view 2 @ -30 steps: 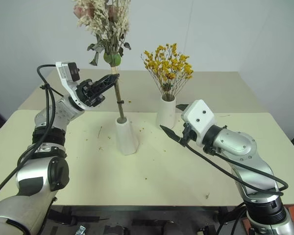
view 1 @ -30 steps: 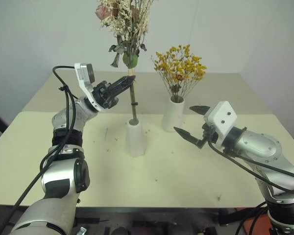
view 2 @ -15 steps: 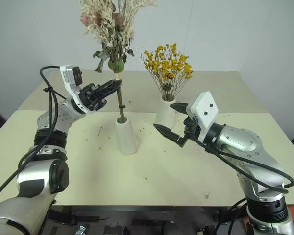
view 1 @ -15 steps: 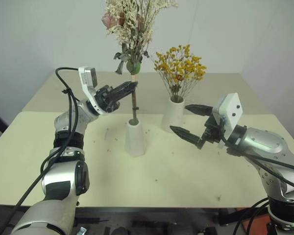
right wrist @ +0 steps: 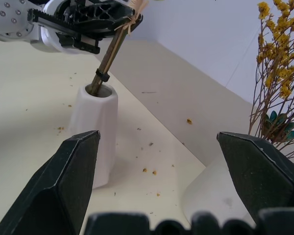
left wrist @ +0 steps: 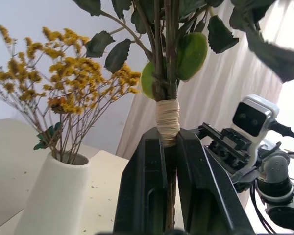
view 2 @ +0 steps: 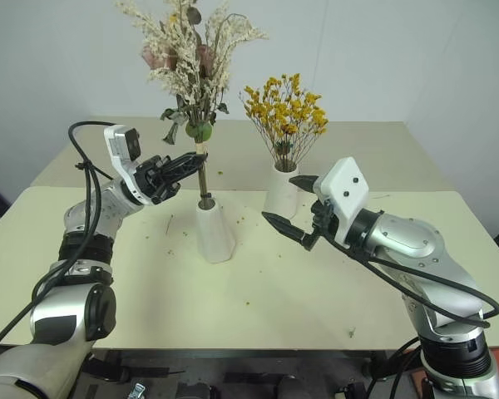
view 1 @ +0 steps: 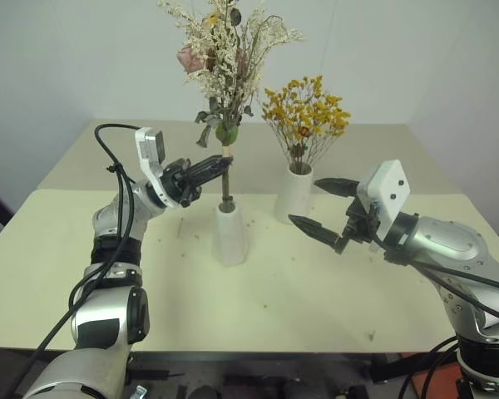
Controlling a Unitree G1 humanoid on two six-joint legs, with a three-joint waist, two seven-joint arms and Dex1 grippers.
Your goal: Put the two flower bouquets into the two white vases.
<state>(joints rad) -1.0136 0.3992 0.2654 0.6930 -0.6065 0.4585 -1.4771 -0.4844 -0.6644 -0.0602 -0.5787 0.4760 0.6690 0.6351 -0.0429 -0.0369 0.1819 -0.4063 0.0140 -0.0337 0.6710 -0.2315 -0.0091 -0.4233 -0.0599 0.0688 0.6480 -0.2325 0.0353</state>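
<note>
We see the left gripper closed on the stems of the pink and cream bouquet, just under the pale string that binds them. The bunch stands almost upright, and the lower ends of its stems are inside the mouth of the cone vase. This vase stands on the cream table, near its middle.

Just beside it, a little farther back and toward the robot's right, stands the cylinder vase. The yellow-orange bouquet is already in it, with its thin stems spreading out above the round mouth.

The right gripper is in the air above the table, on the right side of the two vases. Its two black fingers are wide apart and nothing is between them. In the right wrist view, both vases appear between these fingers, and small crumbs of dried flowers lie on the table around the cone vase.
</note>
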